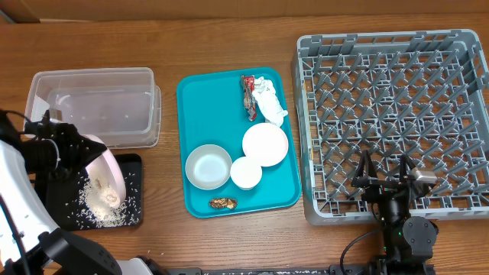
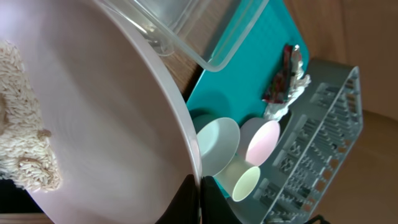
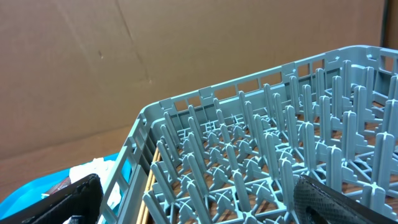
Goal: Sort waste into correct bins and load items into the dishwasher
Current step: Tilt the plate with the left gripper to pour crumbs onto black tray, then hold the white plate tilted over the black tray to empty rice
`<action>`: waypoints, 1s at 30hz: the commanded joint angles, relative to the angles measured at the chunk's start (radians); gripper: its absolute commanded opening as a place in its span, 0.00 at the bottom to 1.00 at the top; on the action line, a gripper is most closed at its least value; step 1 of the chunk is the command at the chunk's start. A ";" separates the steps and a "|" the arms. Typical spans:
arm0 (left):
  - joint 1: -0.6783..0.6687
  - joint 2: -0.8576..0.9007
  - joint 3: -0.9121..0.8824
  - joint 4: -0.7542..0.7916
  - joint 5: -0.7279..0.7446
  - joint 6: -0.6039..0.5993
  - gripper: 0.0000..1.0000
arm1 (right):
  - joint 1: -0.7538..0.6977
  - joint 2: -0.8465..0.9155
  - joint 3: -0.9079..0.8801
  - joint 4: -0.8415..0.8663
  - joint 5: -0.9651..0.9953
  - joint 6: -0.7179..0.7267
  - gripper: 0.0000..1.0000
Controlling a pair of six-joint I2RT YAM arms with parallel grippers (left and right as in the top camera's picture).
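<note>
My left gripper (image 1: 80, 143) (image 2: 200, 200) is shut on the rim of the pale pink bowl (image 1: 108, 172) (image 2: 112, 124). The bowl is tilted over the black tray (image 1: 134, 163), and white rice (image 1: 102, 197) (image 2: 22, 130) lies in the bowl and scattered on the tray. The clear tub (image 1: 99, 107) stands just behind. On the teal tray (image 1: 206, 107) lie a white napkin (image 1: 269, 101), a red wrapper (image 1: 248, 95), another pale pink bowl, a grey-white bowl (image 1: 208, 166), a small cup (image 1: 246, 173) and a brown lump (image 1: 223, 202). My right gripper (image 1: 384, 172) (image 3: 199, 199) hangs open over the front of the grey dish rack (image 1: 397, 99).
The rack's upright pegs (image 3: 249, 143) stand right under the right gripper's fingers. A brown cardboard wall rises behind the rack in the right wrist view. Bare wooden table shows between the tub, the teal tray and the rack.
</note>
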 commanded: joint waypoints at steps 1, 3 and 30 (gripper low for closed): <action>0.046 -0.015 -0.003 -0.005 0.080 0.056 0.04 | -0.003 -0.009 -0.011 0.006 -0.005 -0.004 1.00; 0.067 -0.015 -0.003 -0.008 0.098 0.056 0.04 | -0.003 -0.009 -0.011 0.006 -0.005 -0.004 1.00; 0.222 -0.015 -0.079 -0.031 0.277 0.158 0.04 | -0.003 -0.009 -0.011 0.006 -0.005 -0.004 1.00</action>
